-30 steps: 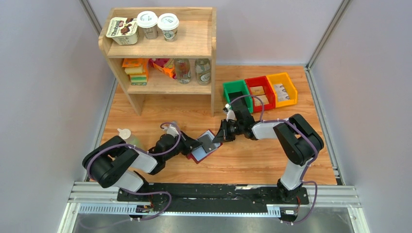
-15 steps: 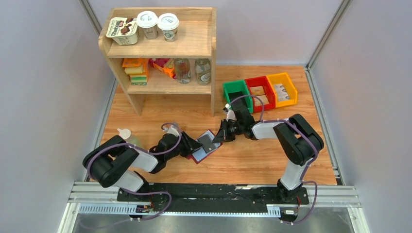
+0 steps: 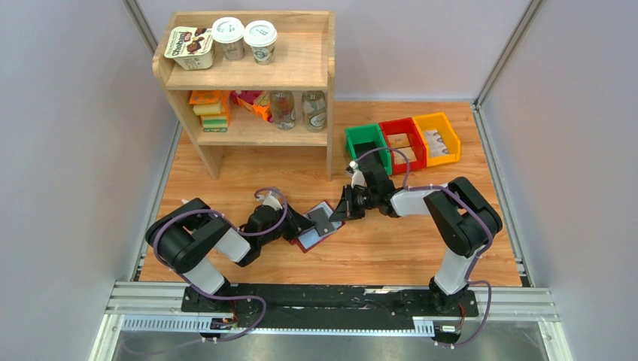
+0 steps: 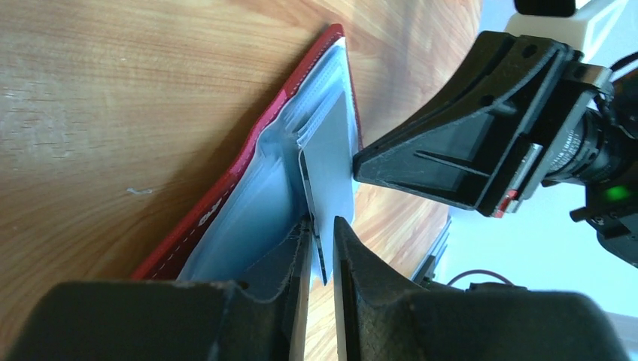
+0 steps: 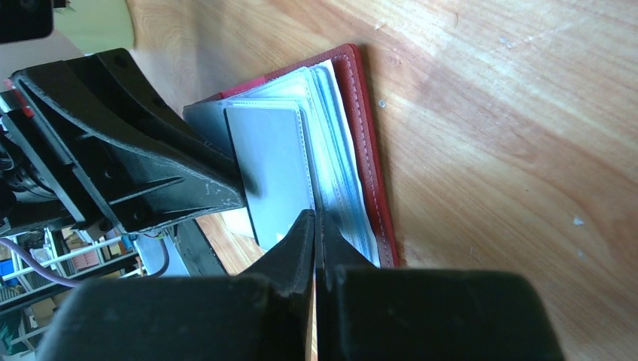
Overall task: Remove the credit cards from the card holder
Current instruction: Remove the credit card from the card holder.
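The card holder (image 5: 369,150) is lying open on the tabletop (image 5: 489,150), between the two grippers. The left gripper (image 4: 320,226) is closing around the edge of a grey card (image 5: 274,173), with its fingers still slightly open. Just beyond, the right gripper (image 5: 314,218) is gripping the card holder by its plastic sleeves (image 5: 335,150). Farther back, three coloured bins (image 3: 384,128) are sitting beside a wooden shelf (image 3: 301,56).

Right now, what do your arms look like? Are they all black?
Not all black. My left arm and right arm have chunky black joints with smooth white shells between them. A thin purple cable loops along each one. The left gripper and right gripper are black, with two pointed wedge fingers each. A white block sits on each wrist.
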`<state>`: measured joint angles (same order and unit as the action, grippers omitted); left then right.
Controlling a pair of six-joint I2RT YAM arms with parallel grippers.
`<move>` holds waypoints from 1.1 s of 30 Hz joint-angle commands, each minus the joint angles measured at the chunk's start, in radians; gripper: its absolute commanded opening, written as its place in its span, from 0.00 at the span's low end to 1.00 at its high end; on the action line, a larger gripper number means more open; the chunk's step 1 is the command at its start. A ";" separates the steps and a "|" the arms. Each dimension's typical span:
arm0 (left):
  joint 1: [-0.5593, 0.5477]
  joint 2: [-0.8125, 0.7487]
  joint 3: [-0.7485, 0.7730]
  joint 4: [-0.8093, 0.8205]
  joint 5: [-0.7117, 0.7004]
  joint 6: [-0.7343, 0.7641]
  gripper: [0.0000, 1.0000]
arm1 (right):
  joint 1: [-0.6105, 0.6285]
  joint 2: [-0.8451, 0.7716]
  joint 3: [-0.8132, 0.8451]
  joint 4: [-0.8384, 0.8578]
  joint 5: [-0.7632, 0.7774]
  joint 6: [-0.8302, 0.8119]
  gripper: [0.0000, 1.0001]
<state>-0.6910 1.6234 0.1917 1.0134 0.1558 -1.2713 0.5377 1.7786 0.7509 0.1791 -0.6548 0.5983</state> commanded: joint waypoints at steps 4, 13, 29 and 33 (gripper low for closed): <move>-0.001 -0.094 0.006 0.093 0.024 0.023 0.19 | -0.004 0.035 -0.042 -0.113 0.138 -0.051 0.00; -0.001 -0.082 0.023 0.103 0.047 0.012 0.10 | -0.004 0.033 -0.045 -0.113 0.141 -0.049 0.00; -0.002 0.004 0.035 0.174 0.068 -0.031 0.02 | -0.004 0.044 -0.054 -0.101 0.147 -0.035 0.00; -0.002 -0.062 -0.017 0.099 0.042 -0.023 0.00 | -0.007 0.047 -0.054 -0.118 0.172 -0.032 0.00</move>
<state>-0.6815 1.6337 0.2012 1.0565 0.1822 -1.2842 0.5198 1.7767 0.7448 0.1802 -0.6544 0.6064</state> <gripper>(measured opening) 0.006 0.005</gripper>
